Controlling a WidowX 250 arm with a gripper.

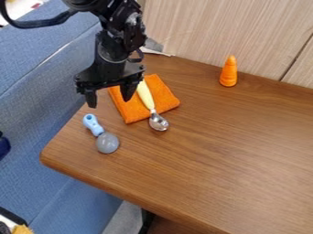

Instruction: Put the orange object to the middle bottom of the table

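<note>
Two utensils lie near the two gripper fingers point(92, 98): one yellow-handled metal spoon point(159, 122) just right of them in the view, and one blue-handled utensil with a round grey head point(107, 142) below them. There is one orange cloth point(131, 112), partly behind the fingers and reaching to their right. One orange cone-shaped object point(229, 73) stands well apart, to their right. One wooden table point(232, 151) extends right of and below the fingers.
</note>
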